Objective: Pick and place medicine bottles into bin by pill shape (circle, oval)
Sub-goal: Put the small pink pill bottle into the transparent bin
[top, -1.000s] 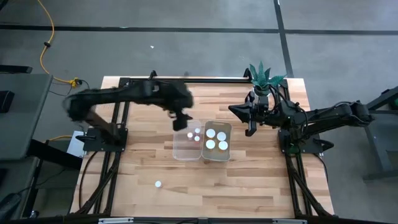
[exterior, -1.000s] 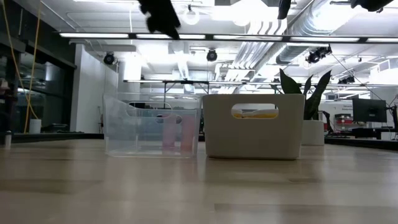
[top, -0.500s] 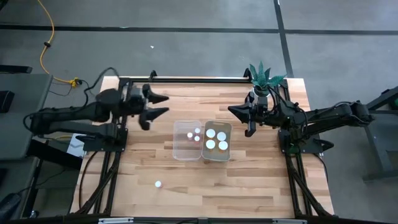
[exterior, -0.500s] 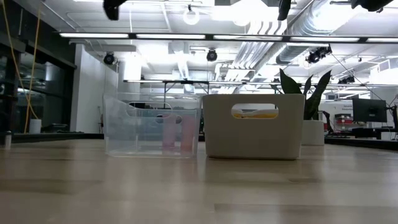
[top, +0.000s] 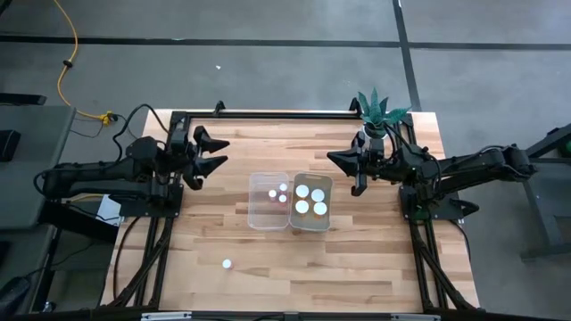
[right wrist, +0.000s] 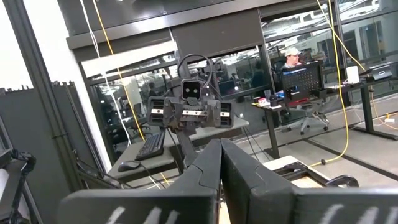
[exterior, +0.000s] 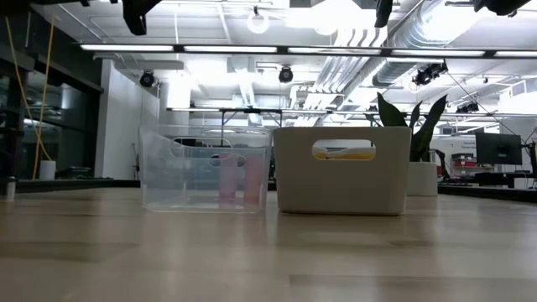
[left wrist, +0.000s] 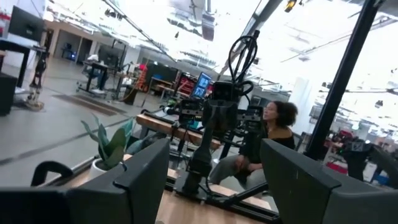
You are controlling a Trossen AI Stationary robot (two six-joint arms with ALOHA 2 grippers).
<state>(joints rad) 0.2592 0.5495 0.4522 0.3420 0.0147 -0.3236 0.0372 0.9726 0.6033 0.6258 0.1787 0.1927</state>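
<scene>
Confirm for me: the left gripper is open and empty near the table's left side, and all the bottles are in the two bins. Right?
Not quite. The left gripper is open and empty at the left, but not every bottle is binned: the high view shows one white-capped bottle standing alone on the table, nearer the front edge than the clear bin and the white bin.

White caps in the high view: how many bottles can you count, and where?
8: three in the clear bin at and, four in the white bin at, one loose on the table. Others may be hidden.
</scene>
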